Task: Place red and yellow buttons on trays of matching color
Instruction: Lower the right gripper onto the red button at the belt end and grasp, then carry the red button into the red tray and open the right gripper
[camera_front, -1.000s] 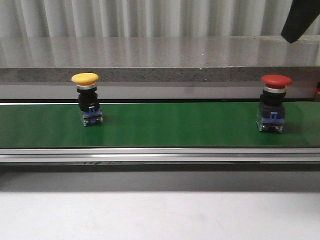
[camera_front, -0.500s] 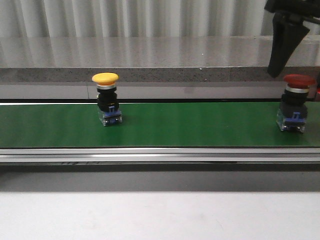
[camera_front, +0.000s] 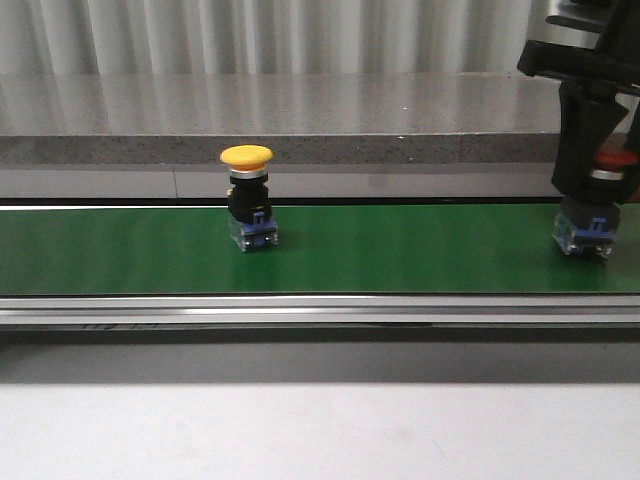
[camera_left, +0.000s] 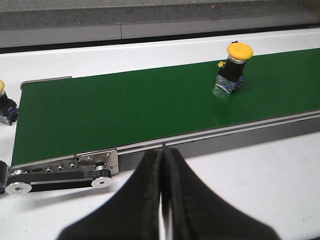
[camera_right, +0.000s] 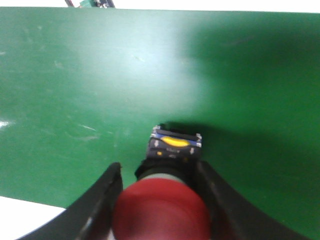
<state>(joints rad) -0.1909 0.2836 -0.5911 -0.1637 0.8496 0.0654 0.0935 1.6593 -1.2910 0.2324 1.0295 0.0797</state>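
So far neither button has reached a tray, and no tray shows in any view. On the green belt (camera_front: 400, 250), matte and faintly scuffed, the red button (camera_front: 596, 200) stands near the right end, its glossy domed cap between the fingers of the right gripper (camera_right: 159, 200), already pinched as far as I can judge. Well along the belt from it stands the yellow button (camera_front: 248, 196), a mushroom cap on a black barrel. The left gripper (camera_left: 163, 165) hangs fully closed and empty.
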